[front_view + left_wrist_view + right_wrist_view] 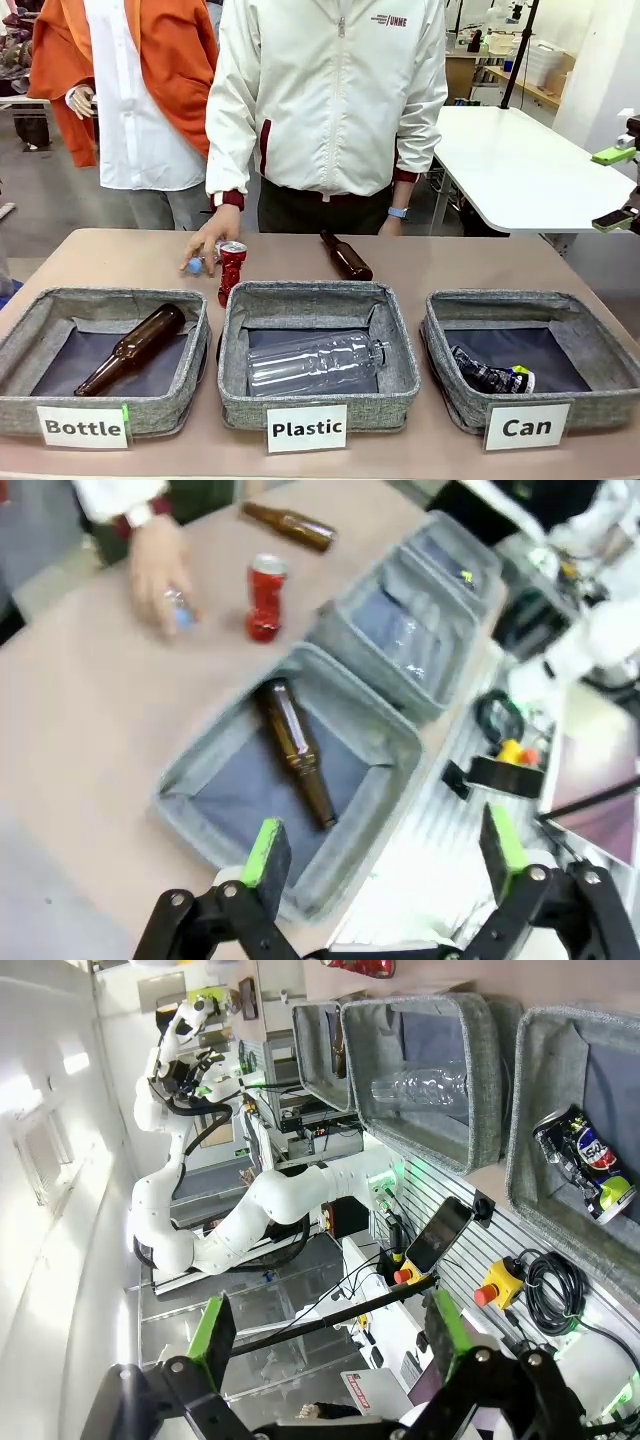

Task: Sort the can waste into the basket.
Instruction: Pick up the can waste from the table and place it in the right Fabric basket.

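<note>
A crushed red can (pixel 231 270) with a silver top stands on the table behind the middle basket, beside a person's hand (pixel 207 245). It also shows in the left wrist view, red can (pixel 265 597). A dark printed can (pixel 490 378) lies inside the grey basket (pixel 530 300) labelled "Can" at the right. My right gripper (pixel 614 188) hangs open at the right edge, above and beyond that basket. The right wrist view shows the right gripper (pixel 325 1335) open and empty, with the dark can (pixel 585 1165) in its basket (pixel 532 1120). My left gripper (pixel 385 855) is open and high up, out of the front view.
The "Bottle" basket (pixel 30 325) holds a brown glass bottle (pixel 130 348). The "Plastic" basket (pixel 300 295) holds a clear plastic bottle (pixel 315 362). Another brown bottle (pixel 346 256) lies on the table behind them. The person's fingers rest on a small blue cap (pixel 182 615).
</note>
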Tool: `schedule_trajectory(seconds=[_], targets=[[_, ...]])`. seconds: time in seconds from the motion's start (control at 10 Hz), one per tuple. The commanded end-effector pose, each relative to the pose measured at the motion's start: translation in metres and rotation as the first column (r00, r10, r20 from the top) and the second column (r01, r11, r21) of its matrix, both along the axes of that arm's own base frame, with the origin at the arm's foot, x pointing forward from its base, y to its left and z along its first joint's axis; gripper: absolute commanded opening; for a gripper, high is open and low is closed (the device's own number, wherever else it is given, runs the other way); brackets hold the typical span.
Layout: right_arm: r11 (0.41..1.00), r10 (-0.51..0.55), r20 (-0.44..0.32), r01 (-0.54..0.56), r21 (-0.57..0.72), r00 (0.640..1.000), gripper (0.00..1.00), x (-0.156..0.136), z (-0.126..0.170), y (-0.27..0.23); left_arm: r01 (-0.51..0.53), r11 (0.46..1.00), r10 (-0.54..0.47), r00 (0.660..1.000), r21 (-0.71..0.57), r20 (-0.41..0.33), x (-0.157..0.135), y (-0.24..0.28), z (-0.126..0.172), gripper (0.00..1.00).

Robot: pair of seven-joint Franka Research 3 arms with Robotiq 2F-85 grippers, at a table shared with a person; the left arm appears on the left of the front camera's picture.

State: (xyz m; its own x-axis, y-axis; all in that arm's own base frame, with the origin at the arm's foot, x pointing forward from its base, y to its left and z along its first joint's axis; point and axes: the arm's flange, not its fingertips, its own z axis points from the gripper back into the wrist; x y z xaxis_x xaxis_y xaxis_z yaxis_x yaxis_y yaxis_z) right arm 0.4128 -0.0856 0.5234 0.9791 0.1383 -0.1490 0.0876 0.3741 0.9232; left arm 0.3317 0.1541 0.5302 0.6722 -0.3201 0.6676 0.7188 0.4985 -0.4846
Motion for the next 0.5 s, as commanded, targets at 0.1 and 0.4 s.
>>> schedule_trajectory(seconds=[0.1, 0.4], targets=[[1.0, 0.022, 0.013, -0.022, -0.004, 1.0, 1.0, 0.0, 0.003, -0.003, -0.163, 0.987, 0.163, 0.985, -0.007, 0.061, -0.033, 0.052, -0.017, 0.98], [1.0, 0.022, 0.013, -0.022, -0.004, 1.0, 1.0, 0.0, 0.003, -0.003, -0.205, 0.978, 0.208, 0.975, -0.039, 0.081, -0.05, 0.067, -0.02, 0.98]])
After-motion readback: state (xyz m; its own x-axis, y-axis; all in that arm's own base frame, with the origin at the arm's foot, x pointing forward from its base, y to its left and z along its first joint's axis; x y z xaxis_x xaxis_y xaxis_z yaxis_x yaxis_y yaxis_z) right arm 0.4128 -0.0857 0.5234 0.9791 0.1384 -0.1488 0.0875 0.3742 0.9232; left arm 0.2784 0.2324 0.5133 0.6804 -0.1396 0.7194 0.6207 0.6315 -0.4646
